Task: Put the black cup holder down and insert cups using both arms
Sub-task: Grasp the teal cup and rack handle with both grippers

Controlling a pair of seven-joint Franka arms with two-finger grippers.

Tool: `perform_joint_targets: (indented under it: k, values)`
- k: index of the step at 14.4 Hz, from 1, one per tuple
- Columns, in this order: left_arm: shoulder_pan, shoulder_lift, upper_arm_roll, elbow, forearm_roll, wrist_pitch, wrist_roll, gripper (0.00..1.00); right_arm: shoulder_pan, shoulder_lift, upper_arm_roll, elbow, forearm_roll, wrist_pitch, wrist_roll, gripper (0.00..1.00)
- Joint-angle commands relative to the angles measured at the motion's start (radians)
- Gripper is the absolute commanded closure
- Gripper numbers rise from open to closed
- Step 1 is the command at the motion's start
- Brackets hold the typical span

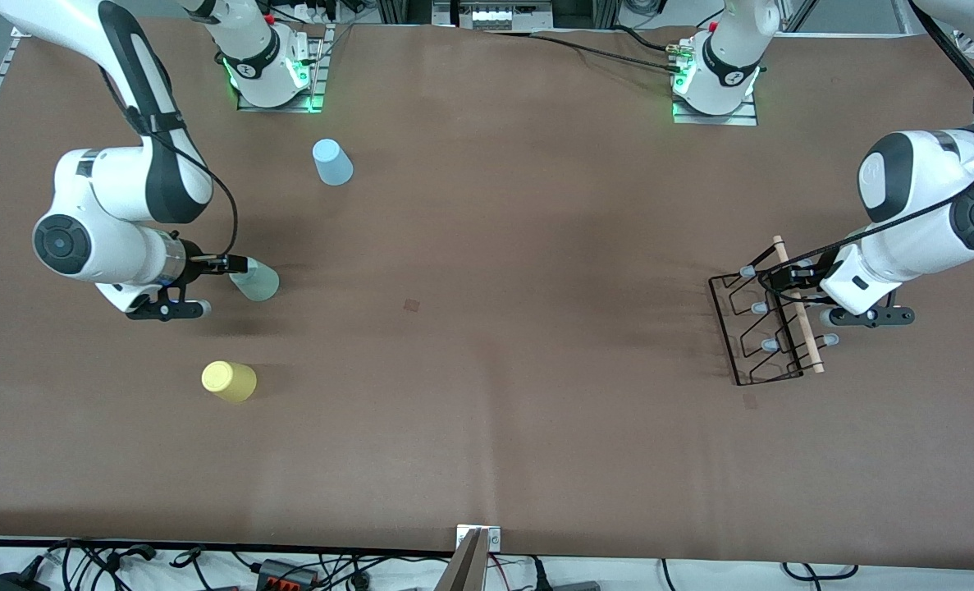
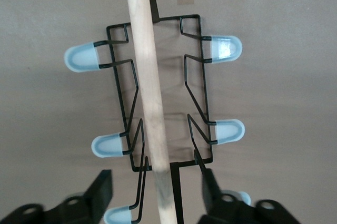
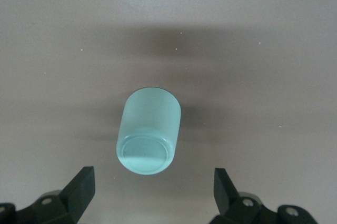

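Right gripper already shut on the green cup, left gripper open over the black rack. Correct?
Not quite. The right gripper is open: in the right wrist view its fingers stand wide apart, clear of the green cup, which stands upside down on the table. The left gripper is open over the black rack, as you said.

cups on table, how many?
3, all toward the right arm's end. Blue cup farthest from the front camera, near the right arm's base. Green cup under the open right tool. Yellow cup nearest the camera. None on the rack.
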Motion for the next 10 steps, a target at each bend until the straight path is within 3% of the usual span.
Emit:
perform_joint_targets:
  k: [1,4,6,7,10]
  values:
    - [0.001,-0.016,-0.001,-0.039,0.002,0.046,0.02,0.46,0.002,0.027,0.001,-0.019,0.007,0.025,0.015,0.0]
    - [0.003,-0.016,-0.001,-0.057,0.002,0.072,0.022,0.72,0.0,0.052,0.001,-0.017,0.068,0.024,0.015,0.0]
    - [0.003,-0.016,-0.001,-0.053,0.001,0.071,0.019,0.95,0.005,0.069,0.001,-0.016,0.087,0.053,0.01,0.0]
    - [0.0,-0.016,-0.003,-0.047,-0.002,0.063,0.012,0.99,0.014,0.072,0.002,-0.017,0.087,0.06,0.01,0.0]
    - [-0.017,-0.018,-0.032,-0.018,-0.01,0.028,-0.02,0.99,0.019,0.093,0.001,-0.02,0.087,0.06,0.01,0.0]
